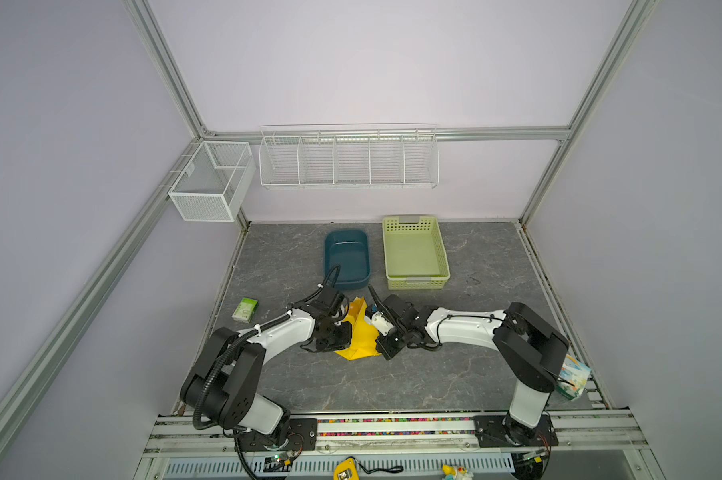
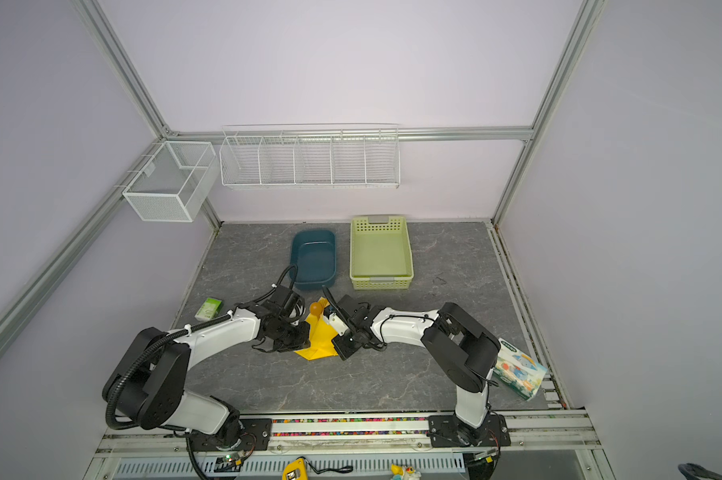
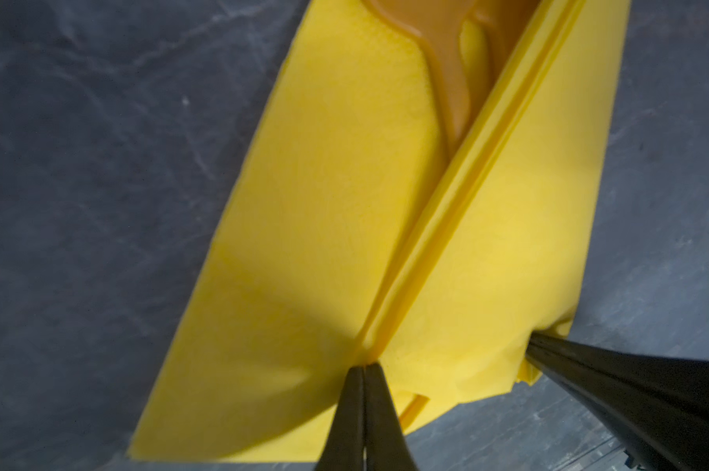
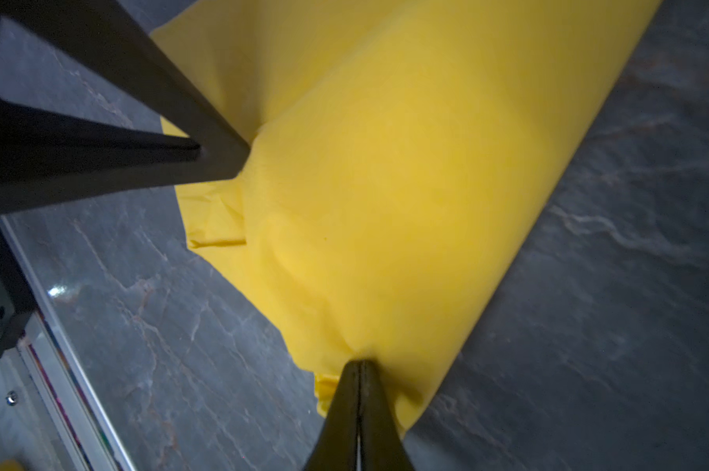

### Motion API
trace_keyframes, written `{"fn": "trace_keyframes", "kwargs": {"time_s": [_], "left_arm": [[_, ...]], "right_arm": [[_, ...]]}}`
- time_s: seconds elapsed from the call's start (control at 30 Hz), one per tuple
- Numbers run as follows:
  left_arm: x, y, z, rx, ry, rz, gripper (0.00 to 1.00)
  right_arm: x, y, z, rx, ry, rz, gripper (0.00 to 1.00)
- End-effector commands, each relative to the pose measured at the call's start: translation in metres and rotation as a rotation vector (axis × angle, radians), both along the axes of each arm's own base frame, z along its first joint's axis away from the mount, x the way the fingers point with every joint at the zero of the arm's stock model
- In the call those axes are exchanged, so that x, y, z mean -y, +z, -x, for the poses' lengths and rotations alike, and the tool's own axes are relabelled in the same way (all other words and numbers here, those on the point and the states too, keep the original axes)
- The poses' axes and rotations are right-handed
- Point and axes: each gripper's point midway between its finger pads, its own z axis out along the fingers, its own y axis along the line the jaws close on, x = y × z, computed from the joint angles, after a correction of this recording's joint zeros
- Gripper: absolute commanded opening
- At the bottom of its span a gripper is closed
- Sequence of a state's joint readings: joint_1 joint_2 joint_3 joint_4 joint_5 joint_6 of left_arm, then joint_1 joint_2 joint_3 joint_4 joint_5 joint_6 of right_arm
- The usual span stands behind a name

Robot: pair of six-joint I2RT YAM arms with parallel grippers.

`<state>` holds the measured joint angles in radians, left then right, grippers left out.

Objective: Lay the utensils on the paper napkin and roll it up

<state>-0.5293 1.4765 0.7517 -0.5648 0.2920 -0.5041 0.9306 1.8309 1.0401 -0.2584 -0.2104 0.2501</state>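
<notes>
Enfolding utensils point(image 3: 446, 81): paper napkin point(image 3: 324, 244) | blue tub point(image 1: 347, 257) beside green basket point(image 1: 413, 253)

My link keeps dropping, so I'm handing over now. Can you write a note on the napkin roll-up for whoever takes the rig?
Left gripper: fingers shut, pinching the paper napkin on its fold, at the end nearer the arm bases.
Right gripper: fingers shut on that same end of the napkin, beside the left.
Utensils: lying inside the napkin; the spoon bowl pokes out at the far end.
Done: utensils placed, napkin folded over them.
Left: finish the roll; it looks loose and only partly wrapped.
</notes>
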Motion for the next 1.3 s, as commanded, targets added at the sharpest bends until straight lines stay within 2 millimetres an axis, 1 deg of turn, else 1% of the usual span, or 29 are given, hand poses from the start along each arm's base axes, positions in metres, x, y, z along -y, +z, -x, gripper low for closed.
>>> {"fn": "trace_keyframes", "kwargs": {"time_s": [0.0,0.1,0.2,0.3,0.4,0.47,0.6,0.73,0.83,0.93,1.0,1.07,1.13,1.17,1.27], "left_arm": [[0.007,0.029,-0.009,0.056,-0.027,0.031,0.0],[0.022,0.043,-0.012,0.065,-0.041,0.084,0.0],[0.034,0.048,-0.009,0.073,-0.058,0.084,0.0],[0.046,0.041,-0.006,0.061,-0.055,0.095,0.0],[0.051,0.027,-0.002,0.034,-0.046,0.092,0.0],[0.049,0.017,0.001,0.014,-0.042,0.072,0.0],[0.034,0.003,0.008,0.003,-0.037,0.008,0.0],[0.027,-0.014,0.016,-0.022,-0.04,-0.02,0.0],[0.025,-0.025,0.019,-0.039,-0.042,-0.034,0.0],[0.022,-0.031,0.021,-0.049,-0.047,-0.049,0.0],[0.022,-0.031,0.02,-0.045,-0.049,-0.052,0.0],[0.022,-0.029,0.019,-0.035,-0.046,-0.046,0.0],[0.022,-0.027,0.019,-0.028,-0.047,-0.039,0.0],[0.022,-0.027,0.019,-0.028,-0.047,-0.038,0.0],[0.023,-0.027,0.019,-0.03,-0.049,-0.037,0.0]], "right_arm": [[0.037,-0.029,0.029,-0.158,-0.086,0.144,0.08],[0.041,-0.033,0.037,-0.191,-0.132,0.159,0.08],[0.047,-0.033,0.041,-0.202,-0.17,0.19,0.08],[0.047,-0.03,0.044,-0.201,-0.187,0.187,0.08],[0.045,-0.027,0.049,-0.224,-0.194,0.182,0.08],[0.043,-0.025,0.052,-0.239,-0.206,0.177,0.08],[0.036,-0.021,0.056,-0.273,-0.225,0.149,0.08],[0.031,-0.017,0.055,-0.284,-0.223,0.13,0.1],[0.026,-0.007,0.05,-0.286,-0.24,0.096,0.13],[0.012,0.013,0.039,-0.264,-0.25,0.026,0.16],[0.001,0.027,0.032,-0.258,-0.264,-0.023,0.16],[-0.002,0.03,0.024,-0.304,-0.315,-0.03,0.15],[-0.012,0.033,0.017,-0.367,-0.33,-0.08,0.13],[-0.018,0.035,0.013,-0.378,-0.334,-0.11,0.12],[-0.027,0.037,0.0,-0.393,-0.359,-0.148,0.11]]}}
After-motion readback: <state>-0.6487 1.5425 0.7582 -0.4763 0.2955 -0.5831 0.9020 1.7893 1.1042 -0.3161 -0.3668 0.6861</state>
